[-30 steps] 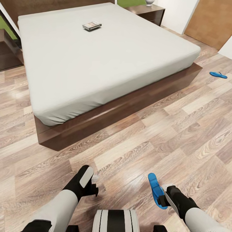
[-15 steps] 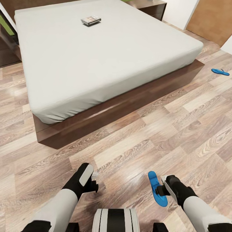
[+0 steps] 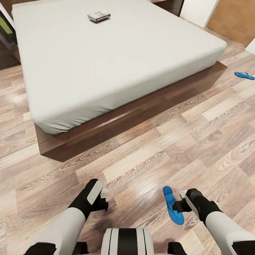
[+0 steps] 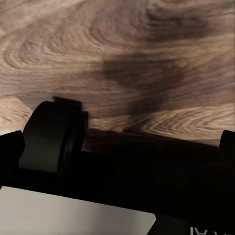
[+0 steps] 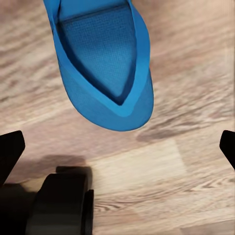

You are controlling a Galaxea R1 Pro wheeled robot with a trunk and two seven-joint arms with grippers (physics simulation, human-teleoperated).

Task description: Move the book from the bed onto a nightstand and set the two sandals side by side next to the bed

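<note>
Head view puts the bed [image 3: 117,60] across your upper picture, from ten o'clock round to two, its off-white mattress on a dark wooden frame. You have the book [image 3: 98,16] lying flat on the mattress up at twelve o'clock, well back from the near edge. One sandal [image 3: 173,205] sits at five o'clock, just beside your right gripper [image 3: 181,202], and it lies flat on the floor, as seen in the right wrist view. There the sandal [image 5: 100,58] lies ahead of the gripper with its rounded end toward the camera, and your two dark fingertips [image 5: 11,152] stand wide apart at the picture's edges, closed on nothing. The second sandal [image 3: 244,75] lies flat on the floor at two o'clock, past the bed's corner and well apart from the first. Your left gripper [image 3: 103,198] hangs low over the planks at seven o'clock; its fingers are wide apart, closed on nothing.
</note>
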